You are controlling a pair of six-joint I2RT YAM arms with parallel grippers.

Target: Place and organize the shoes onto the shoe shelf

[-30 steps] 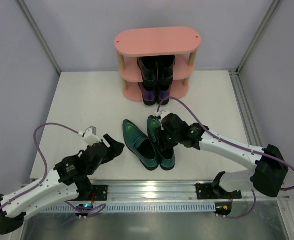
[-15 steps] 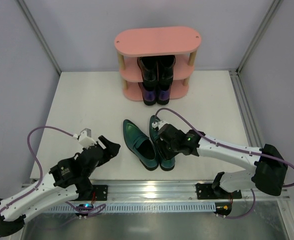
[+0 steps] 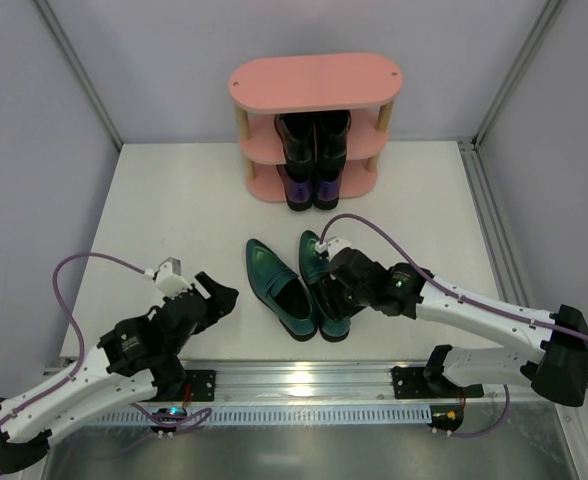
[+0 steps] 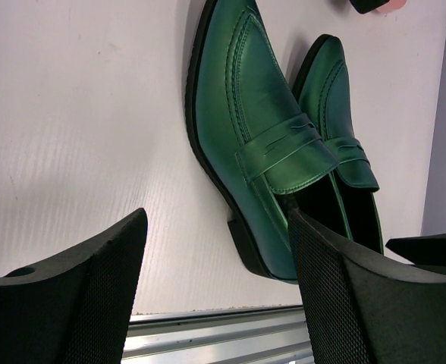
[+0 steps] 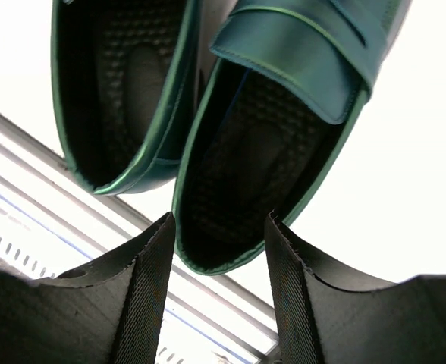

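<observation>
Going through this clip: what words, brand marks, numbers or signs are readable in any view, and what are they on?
No readable text in any view.
Metallic green pointed loafers: no mark; the insoles show only a dotted texture.
Pink three-tier rack: blank.
White robot arms: no legible lettering.

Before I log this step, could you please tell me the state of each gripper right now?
Left gripper: open, holding nothing.
Right gripper: open over a green shoe, gripping nothing.
</observation>
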